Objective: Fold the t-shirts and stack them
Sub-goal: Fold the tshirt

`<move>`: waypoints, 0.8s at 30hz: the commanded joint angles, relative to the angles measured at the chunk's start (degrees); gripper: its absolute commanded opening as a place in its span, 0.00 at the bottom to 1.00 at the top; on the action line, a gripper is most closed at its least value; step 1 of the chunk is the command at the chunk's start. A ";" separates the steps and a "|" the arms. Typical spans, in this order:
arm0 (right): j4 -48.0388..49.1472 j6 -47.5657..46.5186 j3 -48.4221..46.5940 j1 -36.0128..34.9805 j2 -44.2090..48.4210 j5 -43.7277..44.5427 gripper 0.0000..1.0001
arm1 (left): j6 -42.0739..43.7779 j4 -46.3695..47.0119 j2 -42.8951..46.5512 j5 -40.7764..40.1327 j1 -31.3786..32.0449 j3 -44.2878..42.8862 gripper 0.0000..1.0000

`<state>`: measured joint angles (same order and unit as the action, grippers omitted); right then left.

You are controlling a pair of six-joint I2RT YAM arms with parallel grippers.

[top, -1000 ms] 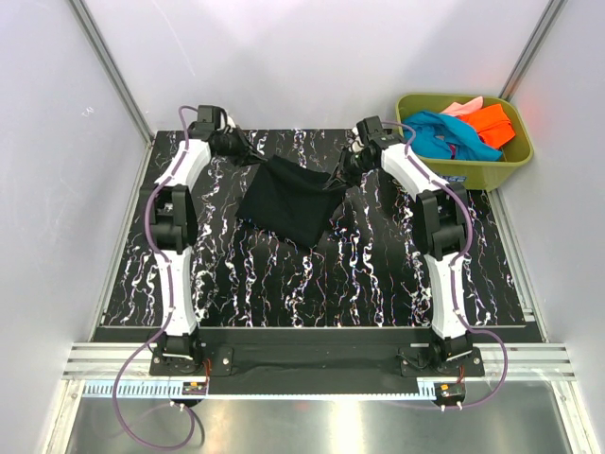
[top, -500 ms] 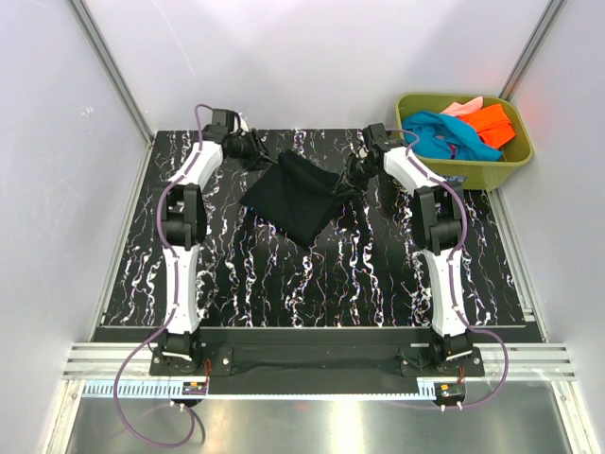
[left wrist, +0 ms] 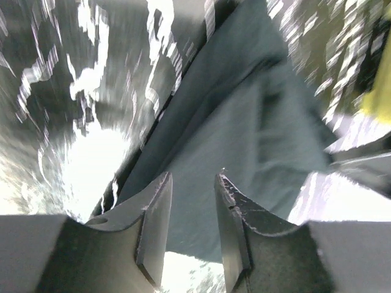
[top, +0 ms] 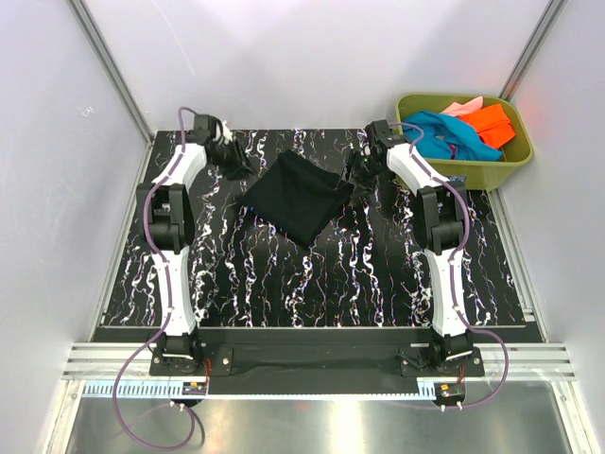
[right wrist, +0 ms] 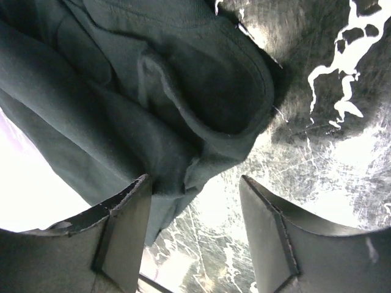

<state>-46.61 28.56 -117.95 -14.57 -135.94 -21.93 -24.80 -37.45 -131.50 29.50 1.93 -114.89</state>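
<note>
Left end effector (left wrist: 192,180) hung slightly open and empty. Right end effector (right wrist: 195,183) gaped wide, also empty, beside the black t-shirt (top: 295,197), which lay loosely folded at upper centre. The teal t-shirt (top: 437,132), orange t-shirt (top: 492,123) and pink t-shirt (top: 460,107) sat bunched in the tub (top: 510,163) at upper right, so I judged most of the folding and all the stacking undone.

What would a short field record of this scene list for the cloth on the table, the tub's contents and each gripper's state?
On table: black cloth t-shirt, lying in a rough diamond on the black marbled table
In tub: teal-blue t-shirt, bright orange t-shirt and pale pink t-shirt, bunched in the olive-green plastic tub
Left gripper: open, holding nothing, apart from the black shirt
Right gripper: open, at the shirt's right corner, not clamped
</note>
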 commanded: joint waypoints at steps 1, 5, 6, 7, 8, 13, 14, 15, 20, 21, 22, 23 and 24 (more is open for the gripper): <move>-0.59 -2.63 1.91 0.07 4.97 -1.44 0.67 | 2.47 0.01 -0.77 4.07 0.61 4.66 0.37; 2.75 -2.19 9.39 0.15 9.28 -2.23 0.68 | 0.54 4.74 2.72 8.64 1.05 14.32 0.35; 3.71 -2.19 10.80 0.15 10.07 -2.32 0.68 | -0.16 6.76 3.79 9.00 1.58 18.69 0.34; 4.15 -2.36 13.51 0.15 11.91 -2.32 0.68 | -0.51 7.65 4.67 9.44 1.84 21.26 0.33; 4.59 -2.28 15.02 0.15 12.88 -2.15 0.68 | -1.12 8.44 6.94 9.87 2.37 23.29 0.32; 6.70 -3.42 23.71 0.15 19.38 -1.80 0.69 | -5.69 16.61 19.85 11.81 7.37 44.55 0.28; 7.14 -3.59 24.78 0.15 20.27 -2.15 0.69 | -7.35 17.32 22.58 11.20 8.08 48.06 0.27; 7.58 -3.86 25.83 0.07 21.32 -2.24 0.70 | -8.15 17.50 28.96 8.85 8.61 50.97 0.27; 7.94 -7.54 30.41 0.15 26.25 -3.28 0.71 | -10.12 15.85 45.35 4.36 8.00 64.71 0.33; 8.11 -8.33 30.32 0.24 26.16 -4.25 0.71 | -8.70 12.35 46.67 1.82 7.65 63.92 0.35; 7.85 -9.30 29.89 0.07 25.21 -5.04 0.71 | -7.38 11.27 48.17 1.45 7.30 63.22 0.36; 7.76 -10.44 29.36 0.15 24.59 -6.70 0.70 | -5.20 11.00 48.36 1.44 6.86 61.12 0.37; 8.28 -10.71 28.23 0.15 24.15 -7.33 0.69 | -4.22 9.52 48.01 1.18 5.29 59.62 0.37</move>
<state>-40.53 21.91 -88.12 -14.57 -112.55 -25.52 -32.71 -26.96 -84.55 34.50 9.52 -51.05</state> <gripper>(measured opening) 0.699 0.366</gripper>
